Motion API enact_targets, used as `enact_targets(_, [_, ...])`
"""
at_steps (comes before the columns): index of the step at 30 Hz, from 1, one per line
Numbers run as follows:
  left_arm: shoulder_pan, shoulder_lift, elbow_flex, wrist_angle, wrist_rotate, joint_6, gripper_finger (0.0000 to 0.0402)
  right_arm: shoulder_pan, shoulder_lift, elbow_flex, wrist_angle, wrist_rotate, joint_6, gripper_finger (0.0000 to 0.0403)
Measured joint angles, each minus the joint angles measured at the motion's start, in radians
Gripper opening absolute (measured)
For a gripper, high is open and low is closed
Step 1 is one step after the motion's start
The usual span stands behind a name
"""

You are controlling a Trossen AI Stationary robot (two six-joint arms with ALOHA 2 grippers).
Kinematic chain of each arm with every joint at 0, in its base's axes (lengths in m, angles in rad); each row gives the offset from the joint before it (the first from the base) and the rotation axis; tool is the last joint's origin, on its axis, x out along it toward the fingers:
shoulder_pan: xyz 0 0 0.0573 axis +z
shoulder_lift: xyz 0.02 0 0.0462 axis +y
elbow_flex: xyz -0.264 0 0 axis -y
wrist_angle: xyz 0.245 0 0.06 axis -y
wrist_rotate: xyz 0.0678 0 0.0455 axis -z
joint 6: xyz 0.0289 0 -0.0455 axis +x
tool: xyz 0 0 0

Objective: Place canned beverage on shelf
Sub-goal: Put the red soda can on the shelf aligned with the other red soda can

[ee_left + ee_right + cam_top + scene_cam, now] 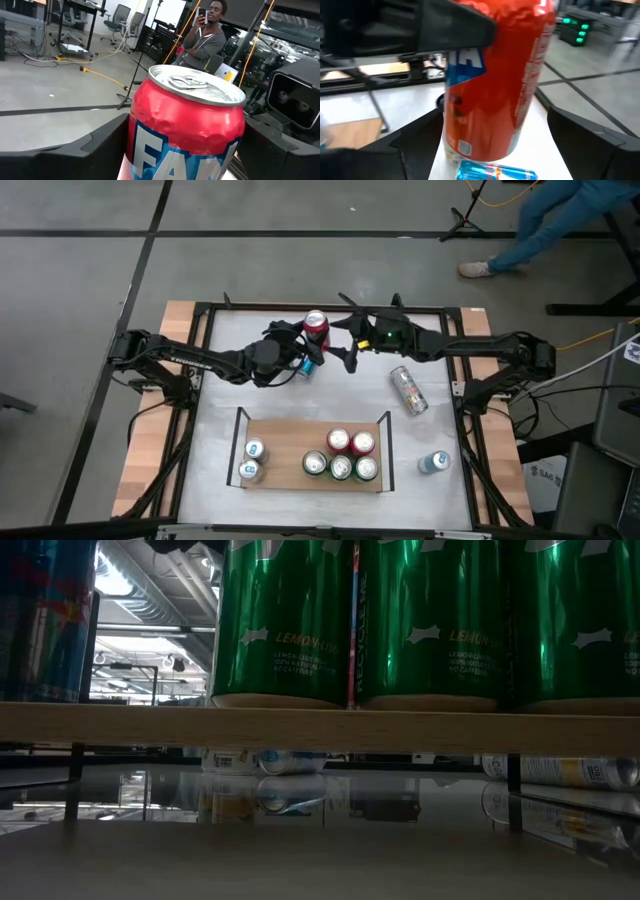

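Note:
A dented red can (316, 328) is upright in the air over the far middle of the table, with my left gripper (300, 352) shut on it. My right gripper (346, 352) is open; its fingers (590, 137) stand on either side of the same can (495, 80), and I cannot tell whether they touch it. The shelf (290, 442), a wooden board with black end rails, lies near the front. Two silver-blue cans (253, 460) stand on its left part. Several red and green cans (341, 456) stand on its right part. My left gripper pinches the red can's body (150, 150) between its two fingers, below the rim. The fingers (100, 147) come level from the table's left. The can stands upright in the hold, top up and clear of the table, and its wall (165, 117) is dented.
A blue can (495, 172) lies on the table under the held can. A silver can (408, 390) lies on its side at the right. A blue-white can (433, 463) stands right of the shelf. The low view is filled by green cans (285, 620). A person stands beyond the table.

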Motion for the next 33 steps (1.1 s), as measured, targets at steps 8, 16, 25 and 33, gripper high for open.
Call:
enact_targets(8, [0.000,0.000,0.000,0.018,0.000,-0.003,0.0302,0.034,0.000,0.000,0.060,0.079,0.021,0.0347])
enact_targets(16, [0.000,0.000,0.000,0.025,-0.001,-0.003,0.0302,0.030,0.008,0.001,0.110,0.079,0.021,0.0347])
enact_targets(25, [-0.003,0.000,0.000,0.025,0.000,-0.003,0.0302,0.030,0.008,0.001,0.111,0.079,0.019,0.0347])
enact_targets(33, [-0.005,0.000,-0.001,0.023,0.012,-0.004,0.0302,0.030,0.083,0.000,0.181,0.078,0.024,0.0347])
